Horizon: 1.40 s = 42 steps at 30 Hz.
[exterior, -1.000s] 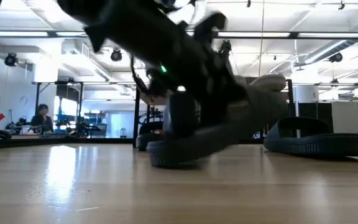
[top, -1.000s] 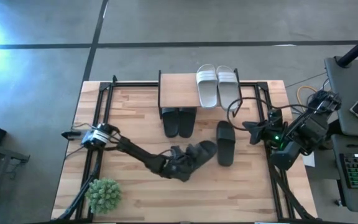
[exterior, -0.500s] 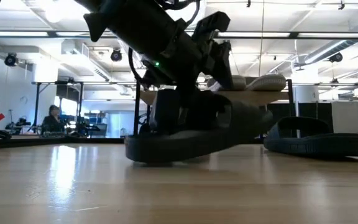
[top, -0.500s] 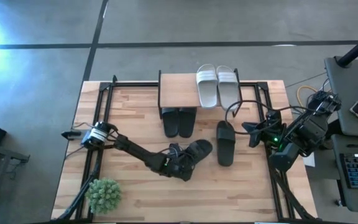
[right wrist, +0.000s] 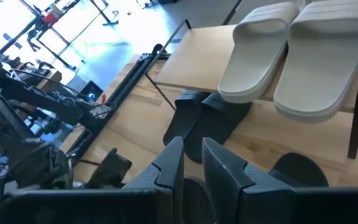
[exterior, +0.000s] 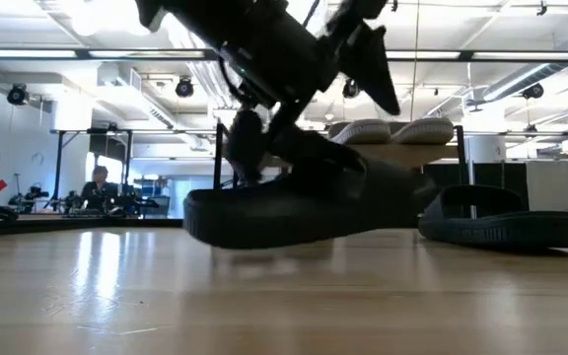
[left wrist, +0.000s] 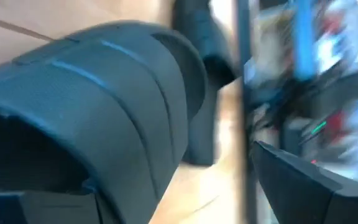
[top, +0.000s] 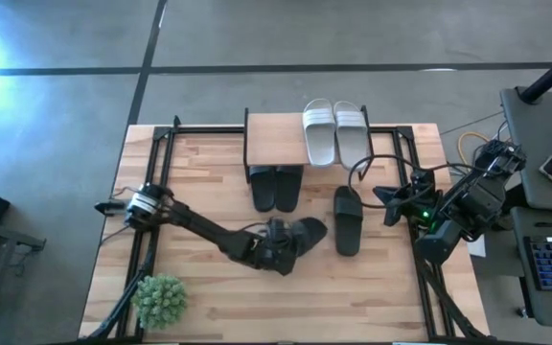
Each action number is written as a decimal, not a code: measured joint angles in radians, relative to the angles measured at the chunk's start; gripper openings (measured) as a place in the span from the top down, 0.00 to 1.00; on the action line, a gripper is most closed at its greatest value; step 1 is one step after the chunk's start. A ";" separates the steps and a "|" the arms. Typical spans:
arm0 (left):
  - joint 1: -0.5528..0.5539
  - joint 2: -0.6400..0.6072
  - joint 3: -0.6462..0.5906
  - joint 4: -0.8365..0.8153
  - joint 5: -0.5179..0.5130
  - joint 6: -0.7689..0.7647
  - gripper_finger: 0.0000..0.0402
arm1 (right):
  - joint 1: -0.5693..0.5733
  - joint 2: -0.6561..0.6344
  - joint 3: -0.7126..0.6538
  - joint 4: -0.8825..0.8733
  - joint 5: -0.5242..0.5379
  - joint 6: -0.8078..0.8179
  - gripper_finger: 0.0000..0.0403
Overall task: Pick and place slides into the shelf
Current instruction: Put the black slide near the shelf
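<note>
A black slide (top: 307,232) hangs just above the middle of the table, with my left gripper (top: 278,243) open at its strap end. A second black slide (top: 348,220) lies just to its right. The shelf (top: 274,140) stands at the far edge. Two white slides (top: 335,131) rest on its top board, heels sticking out toward the near side, and a pair of black slides (top: 276,187) pokes out from under it. My right gripper (right wrist: 194,163) waits at the right side, fingers close together with nothing between them. My left gripper stands open at the black slide's strap (left wrist: 104,106), coming level from the table's left. One finger sits low at the strap's opening, and the other finger (left wrist: 303,186) stands clear to the side. The low finger holds up the strap. The slide hangs sole down above the table.
A green bushy plant (top: 161,299) stands at the near left corner. Black frame rails (top: 151,172) run along the table's left and right sides. Bare wood lies along the near edge. A person (exterior: 99,182) sits far back in the room.
My left gripper has opened but the black slide still hangs on one finger. The slide, which was tilted with its far end raised, has levelled out above the table. Gripper and slide have shifted a little toward the table's left.
</note>
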State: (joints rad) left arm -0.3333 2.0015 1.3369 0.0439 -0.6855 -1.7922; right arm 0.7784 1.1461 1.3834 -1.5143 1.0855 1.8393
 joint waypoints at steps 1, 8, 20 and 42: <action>0.010 -0.012 0.005 -0.053 0.049 0.021 0.29 | 0.000 0.000 0.000 0.000 0.000 0.000 0.87; 0.031 -0.077 -0.001 -0.274 0.152 0.046 0.29 | -0.006 0.000 0.000 -0.002 0.020 -0.005 0.87; 0.033 -0.065 -0.017 -0.274 0.266 0.098 0.29 | -0.007 0.001 -0.001 0.000 0.040 -0.007 0.87; -0.001 -0.259 -0.022 -0.675 0.481 1.185 0.70 | -0.006 0.002 -0.005 0.000 0.032 -0.042 0.87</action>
State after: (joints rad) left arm -0.3342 1.7427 1.3148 -0.6315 -0.2049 -0.6076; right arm 0.7719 1.1484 1.3787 -1.5144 1.1179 1.7971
